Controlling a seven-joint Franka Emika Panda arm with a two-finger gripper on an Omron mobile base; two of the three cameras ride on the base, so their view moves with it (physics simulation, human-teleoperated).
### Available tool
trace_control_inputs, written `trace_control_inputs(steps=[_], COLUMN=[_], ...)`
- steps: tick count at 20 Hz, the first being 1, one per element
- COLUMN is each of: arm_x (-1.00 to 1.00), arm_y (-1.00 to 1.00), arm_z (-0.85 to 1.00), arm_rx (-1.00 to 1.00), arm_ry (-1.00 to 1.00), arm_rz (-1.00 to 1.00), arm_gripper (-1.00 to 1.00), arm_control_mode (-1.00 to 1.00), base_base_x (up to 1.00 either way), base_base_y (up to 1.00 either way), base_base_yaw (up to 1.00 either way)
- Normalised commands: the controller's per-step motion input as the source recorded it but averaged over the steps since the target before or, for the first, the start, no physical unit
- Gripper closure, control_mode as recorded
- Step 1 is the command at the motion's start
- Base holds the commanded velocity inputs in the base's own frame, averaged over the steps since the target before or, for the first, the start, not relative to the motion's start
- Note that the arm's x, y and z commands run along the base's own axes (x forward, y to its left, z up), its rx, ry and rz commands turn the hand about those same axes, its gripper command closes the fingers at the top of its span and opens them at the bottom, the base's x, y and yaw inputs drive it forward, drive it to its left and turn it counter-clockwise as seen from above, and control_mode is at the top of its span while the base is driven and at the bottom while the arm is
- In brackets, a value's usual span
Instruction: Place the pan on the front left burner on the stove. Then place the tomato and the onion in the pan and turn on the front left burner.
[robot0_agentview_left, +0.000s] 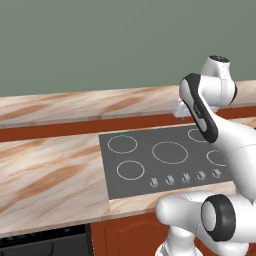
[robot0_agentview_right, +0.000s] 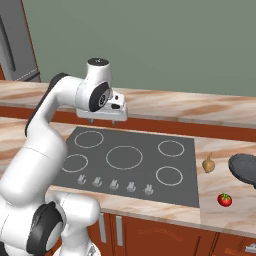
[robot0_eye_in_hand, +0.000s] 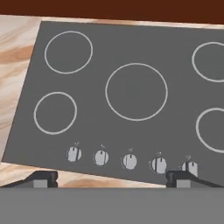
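The gripper (robot0_agentview_right: 105, 120) hung above the back of the stove (robot0_agentview_right: 140, 172), jaws spread wide and holding nothing; in the hand view its two fingertips (robot0_eye_in_hand: 41, 178) sat far apart. The pan (robot0_agentview_right: 244, 169) lay on the counter (robot0_agentview_right: 220, 220) right of the stove, cut by the picture edge. The onion (robot0_agentview_right: 208, 164) sat between pan and stove, the tomato (robot0_agentview_right: 225, 200) nearer the front. The front left burner (robot0_eye_in_hand: 55, 113) was bare, above the row of knobs (robot0_eye_in_hand: 129, 161).

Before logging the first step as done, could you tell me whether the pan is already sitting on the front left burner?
No. The front left burner is bare, and the pan lies on the counter right of the stove.
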Motion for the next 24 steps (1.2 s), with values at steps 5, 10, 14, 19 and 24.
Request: trace_control_inputs(steps=[5, 10, 14, 19, 24], arm_x=[-0.05, -0.14, -0.09, -0.03, -0.04], arm_y=[-0.69, -0.70, -0.66, -0.65, -0.68], arm_z=[0.00, 0.00, 0.00, 0.00, -0.06], arm_rx=[0.00, 0.00, 0.00, 0.00, 0.00], arm_ry=[0.02, 0.02, 0.04, 0.05, 0.06], arm_rz=[-0.03, -0.04, -0.07, -0.08, -0.11], arm_gripper=[-1.00, -1.00, -1.00, -1.00, -1.00], arm_control_mode=[-1.00, -1.00, -1.00, -1.00, -1.00], base_base_x=[0.00, 0.00, 0.00, 0.00, 0.00], base_base_y=[0.00, 0.00, 0.00, 0.00, 0.00], base_base_yaw=[0.00, 0.00, 0.00, 0.00, 0.00])
